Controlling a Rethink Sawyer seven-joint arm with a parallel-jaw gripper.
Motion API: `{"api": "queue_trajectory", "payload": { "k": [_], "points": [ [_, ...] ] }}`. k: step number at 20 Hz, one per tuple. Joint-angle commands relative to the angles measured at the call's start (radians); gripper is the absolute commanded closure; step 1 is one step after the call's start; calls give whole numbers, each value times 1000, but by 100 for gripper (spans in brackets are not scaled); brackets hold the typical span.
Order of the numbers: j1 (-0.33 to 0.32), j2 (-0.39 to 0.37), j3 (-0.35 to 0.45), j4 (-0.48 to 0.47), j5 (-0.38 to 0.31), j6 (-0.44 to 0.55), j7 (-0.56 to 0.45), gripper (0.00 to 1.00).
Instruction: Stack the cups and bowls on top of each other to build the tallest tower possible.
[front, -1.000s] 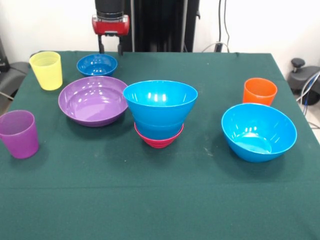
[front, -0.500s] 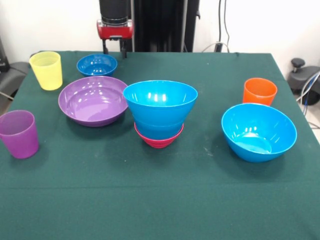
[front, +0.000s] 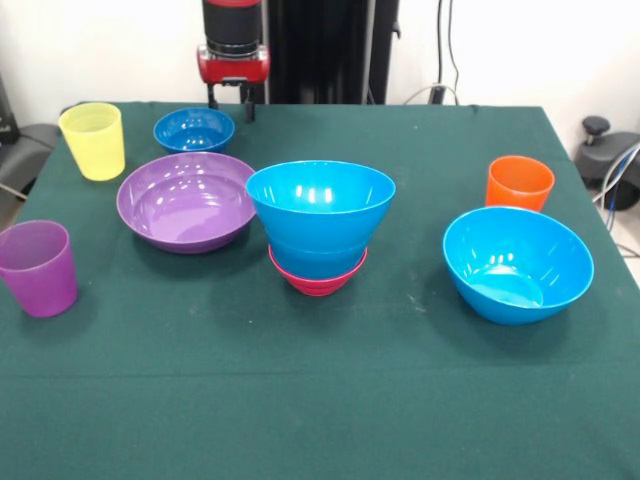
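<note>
In the middle of the green table, the tower is a tall blue bowl sitting in a small magenta bowl. A wide purple bowl lies to its left, with a small blue bowl behind that. Another large blue bowl rests at the right, and an orange cup stands behind it. The yellow cup is at the far left and the purple cup at the near left edge. My gripper hangs open and empty at the table's far edge, just behind the small blue bowl.
The black robot pedestal rises behind the table. Cables and a dark fixture sit off the right edge, and a dark chair part off the left.
My gripper has shifted a little to the right and slightly lower in the picture, still open. The cups and bowls have not moved.
</note>
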Motion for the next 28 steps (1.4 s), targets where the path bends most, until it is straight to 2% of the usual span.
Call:
{"api": "queue_trajectory", "payload": {
  "k": [1,5,10,18,28],
  "points": [
    [-26,31,141,-139,11,36,54,0],
    [-18,22,125,-125,16,24,56,0],
    [0,-91,106,-25,24,47,65,0],
    [-96,-262,228,108,16,180,19,0],
    [-150,-365,304,190,47,254,-17,0]
  ]
}}
